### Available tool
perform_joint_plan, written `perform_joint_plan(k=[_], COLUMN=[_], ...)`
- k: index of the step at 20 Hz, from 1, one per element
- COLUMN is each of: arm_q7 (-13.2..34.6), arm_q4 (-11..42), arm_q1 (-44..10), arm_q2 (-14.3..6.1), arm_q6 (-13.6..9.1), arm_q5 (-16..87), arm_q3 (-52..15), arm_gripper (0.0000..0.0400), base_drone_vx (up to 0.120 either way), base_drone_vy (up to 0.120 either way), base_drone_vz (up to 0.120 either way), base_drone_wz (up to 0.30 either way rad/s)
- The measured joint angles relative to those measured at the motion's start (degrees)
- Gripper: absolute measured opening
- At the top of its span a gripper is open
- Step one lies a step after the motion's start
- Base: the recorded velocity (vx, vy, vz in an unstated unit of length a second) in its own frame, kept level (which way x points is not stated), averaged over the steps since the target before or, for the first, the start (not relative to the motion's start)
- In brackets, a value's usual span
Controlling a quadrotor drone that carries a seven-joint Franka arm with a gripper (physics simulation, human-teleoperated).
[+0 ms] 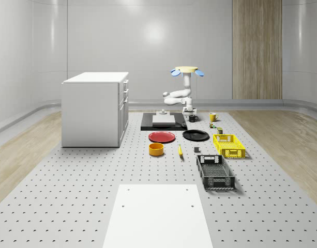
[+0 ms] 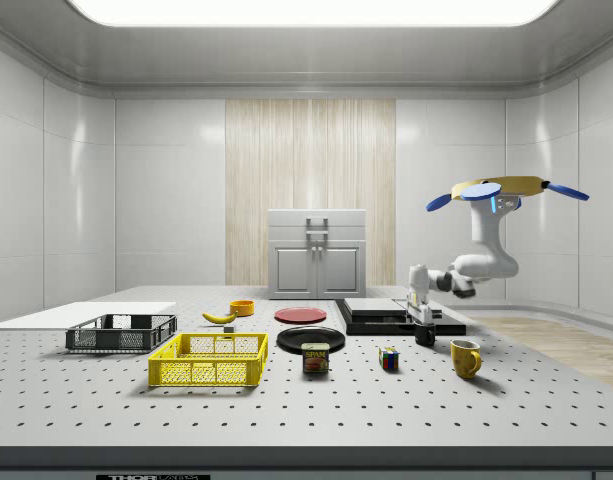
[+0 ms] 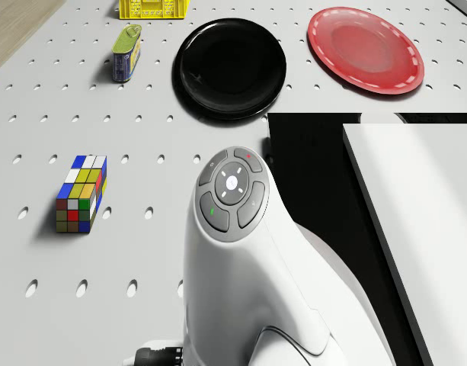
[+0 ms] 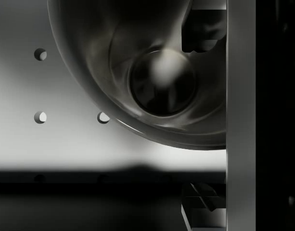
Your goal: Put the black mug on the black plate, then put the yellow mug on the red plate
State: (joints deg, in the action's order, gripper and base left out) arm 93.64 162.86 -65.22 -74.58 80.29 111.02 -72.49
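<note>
Drone (image 2: 496, 190) hovers above the table, past the black plate (image 1: 195, 135) on the side away from the yellow crate (image 1: 229, 145). Arm (image 3: 241, 252) reaches down from it.

Gripper (image 2: 423, 318) is low over the black mug (image 2: 425, 337). The mug stands upright on the table near the black plate, not on it, hard by the edge of the black slab (image 1: 148, 123).

Fingers are spread, gripping nothing. In the wrist view one fingertip (image 4: 205, 29) lies over the mug's hollow and the other sits outside its wall.

Yellow mug (image 1: 213, 117) is upright, a little farther from the black plate than the black mug. Red plate (image 3: 366, 48) lies just beside the black plate and is bare.

Risks:
- A pinch on one wall only is thin; the mug could swing or slip in the lift.
- Slab edge is close, so the outer finger or the mug may scrape it and tip the mug.
- Drone sway while closing could nudge the mug off line.
- On the carry to the black plate, the tin (image 3: 126, 52) and puzzle cube (image 3: 81, 193) lie near that plate; a low pass might clip them.

Hard to make out:
- Mug handle not found in any view.
- Wrist view cuts off the mug's far rim.
- In the drone view the arm covers the mug.
- Cannot tell whether the inner finger already touches the wall.
</note>
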Motion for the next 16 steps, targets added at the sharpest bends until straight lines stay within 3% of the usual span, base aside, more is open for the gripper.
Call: perform_joint_plan(k=[14, 15, 16], arm_q7=[0.1, 0.2, 0.2], arm_q4=[-0.4, -0.4, -0.4], arm_q1=[-0.5, -0.5, -0.6], arm_q2=[-2.5, -2.6, -2.8], arm_q6=[2.3, 2.5, 2.6], arm_q5=[-1.2, -1.3, -1.4], arm_q3=[-0.6, -0.6, -0.7], arm_gripper=[0.04, 0.0376, 0.0315], base_drone_vx=[0.0, 0.0, 0.0], base_drone_vy=[0.0, 0.0, 0.0], base_drone_vz=[0.0, 0.0, 0.0], base_drone_wz=[0.0, 0.0, 0.0])
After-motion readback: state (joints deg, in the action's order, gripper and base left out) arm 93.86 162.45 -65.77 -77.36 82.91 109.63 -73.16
